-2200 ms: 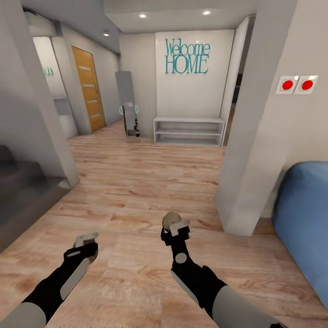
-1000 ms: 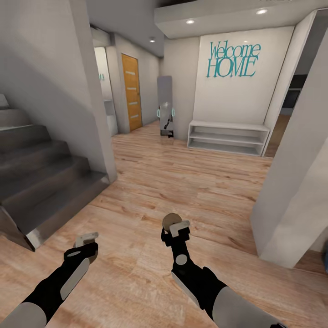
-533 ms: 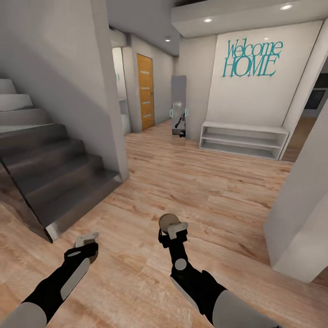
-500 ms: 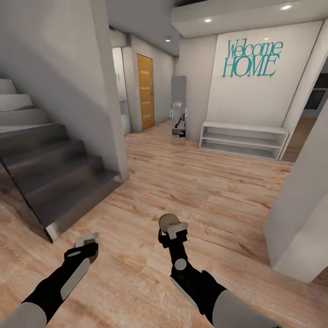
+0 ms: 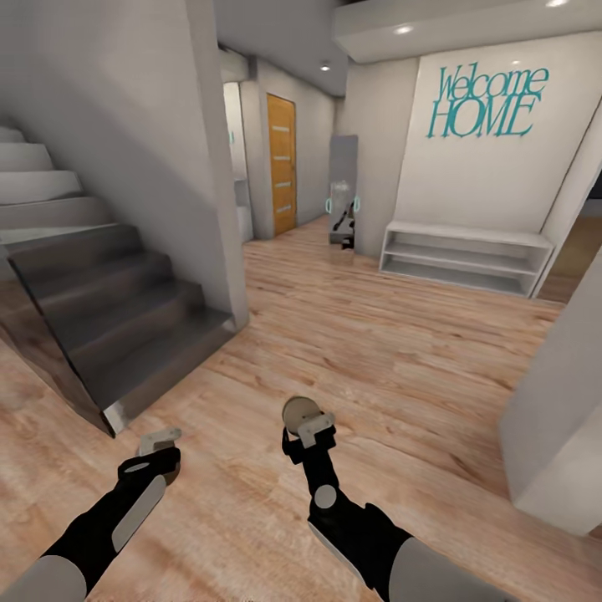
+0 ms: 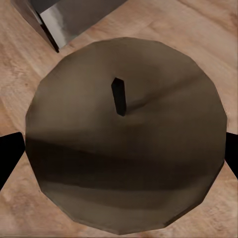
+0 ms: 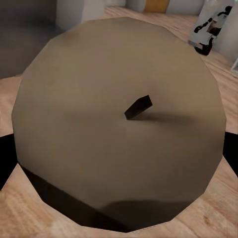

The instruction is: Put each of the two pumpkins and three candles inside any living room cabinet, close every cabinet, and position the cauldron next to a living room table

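Two candles in transit: I am clenching one candle in my left gripper, another in my right gripper. Staircase passing beside the left gripper; clipping it could, I judge, jar that candle loose.

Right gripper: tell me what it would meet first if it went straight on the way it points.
The right gripper, holding a candle, points ahead over open wood floor. The way looks free, perhaps up to the white shelf unit; depth is unclear.
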Motion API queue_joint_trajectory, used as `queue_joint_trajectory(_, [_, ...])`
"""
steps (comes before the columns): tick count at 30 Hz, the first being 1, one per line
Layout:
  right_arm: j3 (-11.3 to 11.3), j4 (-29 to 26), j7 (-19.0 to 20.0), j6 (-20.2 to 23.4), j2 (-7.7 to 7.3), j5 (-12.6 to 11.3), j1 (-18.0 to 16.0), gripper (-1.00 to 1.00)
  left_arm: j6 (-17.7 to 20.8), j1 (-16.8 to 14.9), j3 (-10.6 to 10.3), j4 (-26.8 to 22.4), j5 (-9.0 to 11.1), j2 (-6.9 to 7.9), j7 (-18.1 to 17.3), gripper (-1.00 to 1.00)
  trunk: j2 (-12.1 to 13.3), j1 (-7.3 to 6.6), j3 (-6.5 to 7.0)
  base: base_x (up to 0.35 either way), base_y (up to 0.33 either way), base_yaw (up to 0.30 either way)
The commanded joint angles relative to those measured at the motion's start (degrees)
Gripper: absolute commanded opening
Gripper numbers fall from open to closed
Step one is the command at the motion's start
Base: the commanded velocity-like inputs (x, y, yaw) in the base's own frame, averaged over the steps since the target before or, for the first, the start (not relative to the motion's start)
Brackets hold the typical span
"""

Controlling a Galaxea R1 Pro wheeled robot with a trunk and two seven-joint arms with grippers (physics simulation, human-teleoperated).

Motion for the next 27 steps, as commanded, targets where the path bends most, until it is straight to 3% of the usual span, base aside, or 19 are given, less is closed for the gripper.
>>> queue_joint_trajectory(1, [0.0, 0.03, -0.19, -0.19, -0.02, -0.04, 0.01, -1.0, 0.01, 0.0, 0.01, 0.02, -0.01, 0.0, -0.11, -1.0, 0.41, -0.23, 0.11, 0.0, 0.0, 0.154])
queue_joint_trajectory(12, [0.11, -0.52, -2.87, -0.84, 0.04, 0.11, 0.09, -1.0, 0.01, 0.0, 0.1, 0.02, -0.01, 0.01, -0.13, -1.0, 4.83, -2.64, 1.93, 0.0, 0.0, 0.04])
queue_joint_trajectory(16, [0.2, -0.36, -10.1, -0.8, 1.2, -0.14, 0.76, -1.0, 0.01, 0.0, 0.1, 0.03, -0.01, 0.08, -0.09, -1.0, 6.43, -3.52, 2.52, 0.0, 0.0, 0.239])
queue_joint_trajectory(23, [0.23, 0.31, -10.7, -0.61, 1.39, -0.34, 0.81, -1.0, -0.1, 0.0, 0.14, 1.39, -0.01, 0.01, -0.13, -1.0, 9.24, -5.06, 3.53, 0.0, 0.0, 0.274])
queue_joint_trajectory(25, [0.93, 0.95, -10.65, -0.59, 1.5, -0.34, 0.8, -1.0, -0.14, 0.0, 0.18, 2.05, -0.01, -0.16, -0.14, -1.0, 10.04, -5.5, 3.82, 0.0, 0.0, 0.275])
queue_joint_trajectory(27, [3.03, 1.35, -10.62, -0.59, 1.62, -0.34, 0.8, -1.0, -0.16, 0.0, 0.19, 2.34, -0.01, -0.47, -0.13, -1.0, 10.84, -5.94, 4.1, 0.0, 0.0, 0.275])
